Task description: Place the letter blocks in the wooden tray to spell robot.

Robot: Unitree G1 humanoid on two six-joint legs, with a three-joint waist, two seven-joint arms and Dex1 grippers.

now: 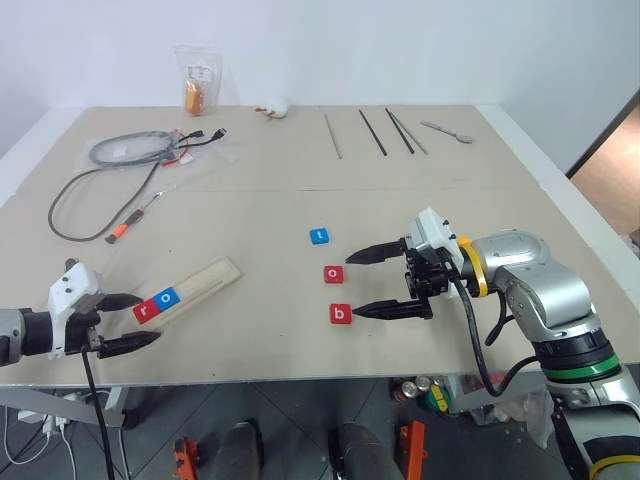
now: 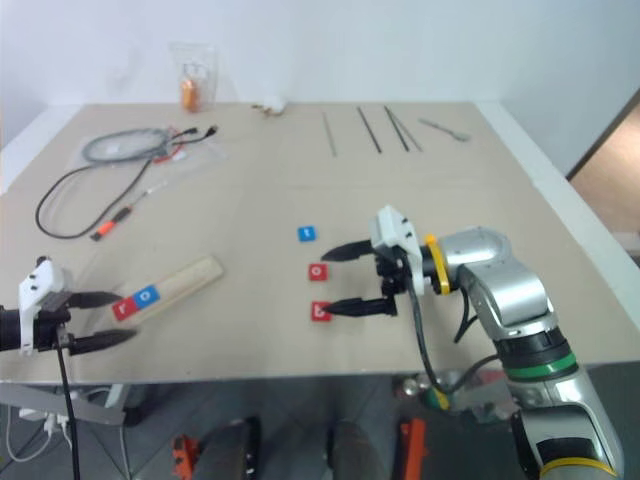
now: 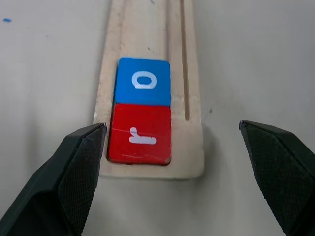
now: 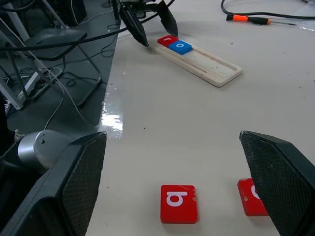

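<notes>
- Pale tabletop (image 1: 280, 215) against a white wall; a seam runs across it at mid-depth.
- Far left: coiled grey cable (image 1: 125, 150) on a clear plastic sleeve, with a black cable (image 1: 70, 195) looping nearer. An orange-handled screwdriver (image 1: 135, 218) lies just right of that loop.
- Far edge, left of centre: clear pouch (image 1: 197, 80) with orange contents and a white label, print too small to read.
- Near left: left gripper (image 1: 128, 322), black fingers spread wide, hovering at the near end of the wooden tray (image 1: 205, 280) and holding nothing.
- Tray lies at a slant, near end to the left. In its groove at that end sit a red block (image 1: 148, 310) and a blue block (image 1: 168, 297), touching.
- Left wrist view reads these plainly: white "r" on red (image 3: 140, 133), white "o" on blue (image 3: 142, 81), with the rest of the groove bare beyond.
- Centre: blue "t" block (image 1: 318, 236) farthest, red "o" block (image 1: 333, 273) nearer, red "b" block (image 1: 340, 314) nearest, all loose on the table, well apart from the tray.
- Right wrist view shows the "b" (image 4: 178, 203) on its side.
- Right of centre: right gripper (image 1: 360, 285), fingers spread, pointing left, tips just beside the "o" and "b" blocks, gripping neither.
- Far right: thin rods (image 1: 375, 130) and a spoon (image 1: 447, 131).
</notes>
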